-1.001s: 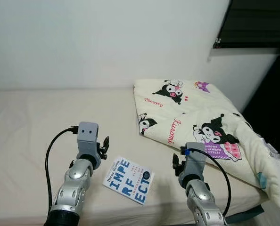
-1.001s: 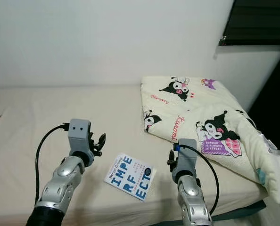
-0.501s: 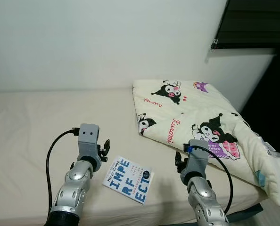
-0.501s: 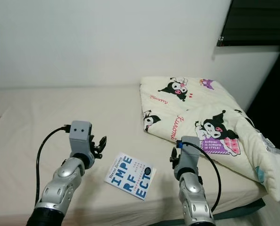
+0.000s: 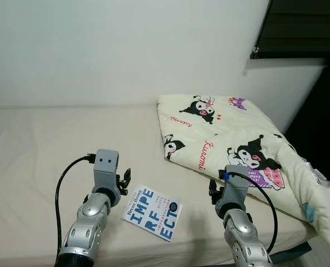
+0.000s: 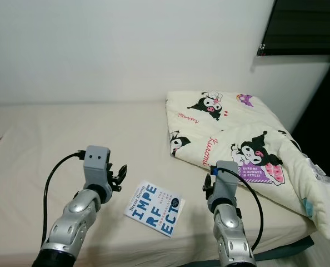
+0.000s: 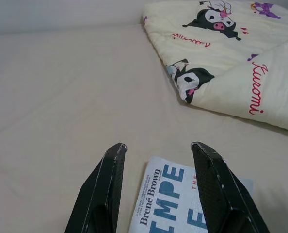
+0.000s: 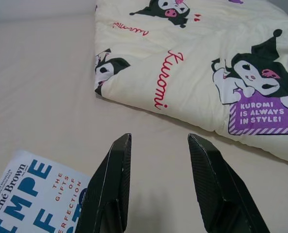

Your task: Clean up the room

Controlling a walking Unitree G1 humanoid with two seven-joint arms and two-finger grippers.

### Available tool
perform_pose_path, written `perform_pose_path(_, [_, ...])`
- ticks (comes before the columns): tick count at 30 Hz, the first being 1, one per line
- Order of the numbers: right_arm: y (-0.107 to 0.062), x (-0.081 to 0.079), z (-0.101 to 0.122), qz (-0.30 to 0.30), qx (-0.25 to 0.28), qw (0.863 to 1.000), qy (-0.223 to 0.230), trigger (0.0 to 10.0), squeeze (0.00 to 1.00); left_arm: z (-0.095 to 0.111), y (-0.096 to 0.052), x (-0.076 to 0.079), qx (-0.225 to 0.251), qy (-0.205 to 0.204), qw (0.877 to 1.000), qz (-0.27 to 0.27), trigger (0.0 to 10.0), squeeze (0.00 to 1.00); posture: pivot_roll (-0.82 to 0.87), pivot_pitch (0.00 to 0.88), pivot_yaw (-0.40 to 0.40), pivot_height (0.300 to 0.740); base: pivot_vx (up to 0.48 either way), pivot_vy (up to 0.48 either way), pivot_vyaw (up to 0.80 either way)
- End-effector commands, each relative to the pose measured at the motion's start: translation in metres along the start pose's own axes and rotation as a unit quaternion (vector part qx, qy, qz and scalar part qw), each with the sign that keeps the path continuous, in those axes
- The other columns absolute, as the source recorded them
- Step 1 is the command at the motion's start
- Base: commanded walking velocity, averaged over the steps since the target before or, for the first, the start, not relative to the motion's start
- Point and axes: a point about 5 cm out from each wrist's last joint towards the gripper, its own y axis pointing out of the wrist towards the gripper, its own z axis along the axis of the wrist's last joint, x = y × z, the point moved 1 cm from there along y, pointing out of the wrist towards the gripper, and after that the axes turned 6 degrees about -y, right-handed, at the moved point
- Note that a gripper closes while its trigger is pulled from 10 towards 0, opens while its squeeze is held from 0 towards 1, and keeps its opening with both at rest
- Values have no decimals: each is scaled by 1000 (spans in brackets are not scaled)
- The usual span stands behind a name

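stood before a beige bed (image 5: 37, 144) set against a white wall (image 5: 126, 50), head camera looking down over both silver arms. lay flat on the sheet between the two arms: a white book (image 5: 152, 212) with large blue letters, near the bed's front edge and turned at a slant. folded on the robot's right side of the mattress: a cream blanket (image 5: 231, 144) printed with black cartoon characters and red script, its far end drooping over the bed's right edge. well apart from the book, with bare sheet between them. hung just left of the book and well above the sheet: left gripper (image 7: 158, 182), black fingers (image 7: 103, 194) spread apart and holding nothing, the book's nearer corner seen through the gap between them in the left wrist view. hovered to the book's right, above the bare sheet between book and blanket: right gripper (image 8: 157, 182), fingers (image 8: 214, 187) likewise parted and empty, pointing toward the blanket's folded edge. ran in a loop from each wrist back along the arm: a black cable (image 5: 59, 189). showed at upper right, above the blanket: a dark window recess (image 5: 298, 28).
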Motion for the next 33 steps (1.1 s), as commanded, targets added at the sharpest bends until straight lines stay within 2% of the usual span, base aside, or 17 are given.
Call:
perform_pose_path(1, [0,1,-3,-4,-4,1000,-1,10000,0,-3,-2,5,-5,4,1000,-6,10000,0,-13,28,-23,681,0,0,0])
perform_pose_path(5, [0,2,-4,-6,-7,1000,0,10000,0,-4,-2,6,-8,8,1000,-3,10000,0,-15,24,-23,681,0,0,0])
perform_pose_path(16, [-1,7,-6,-12,-9,1000,0,10000,0,-3,0,9,-6,9,1000,-7,10000,0,-24,23,-24,636,0,0,0])
perform_pose_path(26, [-2,4,-7,-9,-10,1000,1,10000,0,-5,-1,10,-10,13,1000,-13,10000,0,-28,30,-23,636,0,0,0])
perform_pose_path(33, [-4,6,-10,-11,-14,1000,3,10000,0,-4,-1,13,-9,15,1000,-18,10000,0,-29,36,-24,616,0,0,0])
